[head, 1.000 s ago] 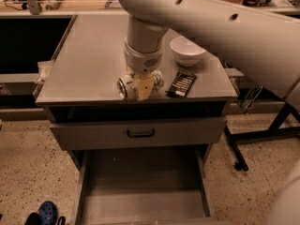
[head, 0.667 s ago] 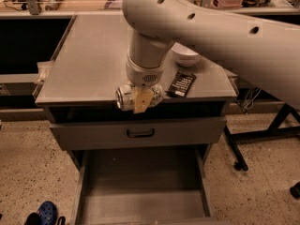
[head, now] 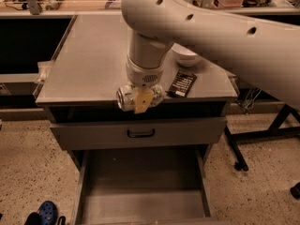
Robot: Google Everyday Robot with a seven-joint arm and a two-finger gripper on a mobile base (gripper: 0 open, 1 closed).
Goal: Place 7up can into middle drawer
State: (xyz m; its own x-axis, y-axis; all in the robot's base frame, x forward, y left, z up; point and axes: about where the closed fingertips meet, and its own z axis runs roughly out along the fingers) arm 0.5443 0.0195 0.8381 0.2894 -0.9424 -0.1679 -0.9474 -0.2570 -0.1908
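At the front edge of the worktop point(head: 89, 69), gripper point(head: 142, 100) clamped on the 7up can point(head: 125, 98), can lying sideways over the rim, middle drawer point(head: 140, 205) open below, black packet point(head: 182, 83) near the front right corner

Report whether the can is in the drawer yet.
Out: the end effector holds the can sideways at the tabletop's front edge; the open drawer below is bare.

Dim warm light bathes pincer point(head: 140, 99) at tabletop point(head: 89, 64) edge.
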